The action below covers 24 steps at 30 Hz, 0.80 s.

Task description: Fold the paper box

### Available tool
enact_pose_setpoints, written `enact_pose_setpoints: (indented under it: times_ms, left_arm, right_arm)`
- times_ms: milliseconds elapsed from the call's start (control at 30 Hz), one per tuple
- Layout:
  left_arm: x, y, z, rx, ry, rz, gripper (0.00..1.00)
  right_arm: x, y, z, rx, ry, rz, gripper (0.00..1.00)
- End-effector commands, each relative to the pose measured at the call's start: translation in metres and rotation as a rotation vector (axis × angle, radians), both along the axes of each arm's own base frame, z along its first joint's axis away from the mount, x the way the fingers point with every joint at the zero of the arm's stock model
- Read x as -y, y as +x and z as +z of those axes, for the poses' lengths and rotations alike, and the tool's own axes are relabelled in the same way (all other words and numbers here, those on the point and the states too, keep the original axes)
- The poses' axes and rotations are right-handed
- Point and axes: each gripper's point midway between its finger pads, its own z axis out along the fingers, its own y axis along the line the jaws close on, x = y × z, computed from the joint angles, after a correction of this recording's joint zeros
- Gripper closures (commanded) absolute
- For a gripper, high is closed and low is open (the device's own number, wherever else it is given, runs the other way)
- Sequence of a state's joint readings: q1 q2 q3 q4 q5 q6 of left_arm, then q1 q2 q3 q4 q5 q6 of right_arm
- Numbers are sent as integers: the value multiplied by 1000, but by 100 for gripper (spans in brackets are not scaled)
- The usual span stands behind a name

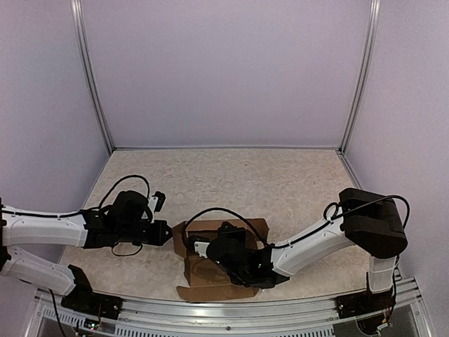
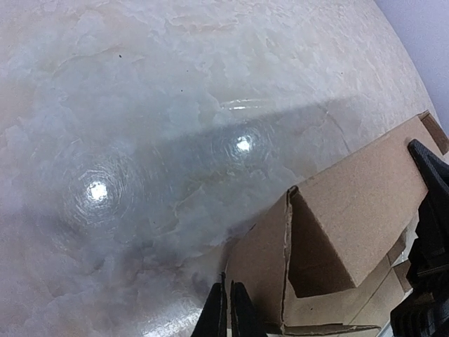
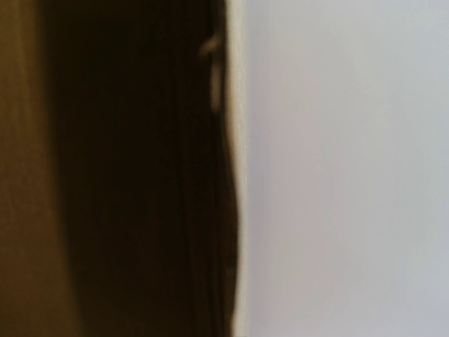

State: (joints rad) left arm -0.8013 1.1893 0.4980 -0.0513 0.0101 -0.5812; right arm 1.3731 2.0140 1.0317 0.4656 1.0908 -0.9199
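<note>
The paper box [image 1: 231,228] is a plain brown cardboard piece lying partly folded near the table's front, with flaps raised. In the left wrist view the paper box [image 2: 365,182] shows a standing wall and a side flap. My left gripper [image 1: 168,234] is at the box's left edge. Its black fingers [image 2: 229,309] are pressed together on the thin edge of that flap. My right gripper [image 1: 205,251] lies low over the box's middle, its fingertips hidden. The right wrist view is a blur of dark cardboard [image 3: 21,168] close to the lens, and no fingers show there.
Pale purple walls [image 3: 351,168] and metal corner posts [image 1: 95,91] enclose the marbled tabletop [image 2: 140,105]. A metal rail [image 1: 231,312] runs along the near edge. The black right gripper shows over the box in the left wrist view.
</note>
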Motion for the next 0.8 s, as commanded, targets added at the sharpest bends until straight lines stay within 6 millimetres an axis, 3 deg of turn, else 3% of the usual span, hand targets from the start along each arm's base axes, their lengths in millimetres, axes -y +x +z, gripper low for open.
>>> enact_pose_setpoints:
  times_ms: [0,767]
  left_arm:
    - [4,-4,4,11,-25,-4,95]
    - [28,-27,4,89,-111,-58,82]
  right_arm:
    - [-4,-9,-8,-6,-1,12,100]
    - [2,-14,-15,-75,-17,17,100]
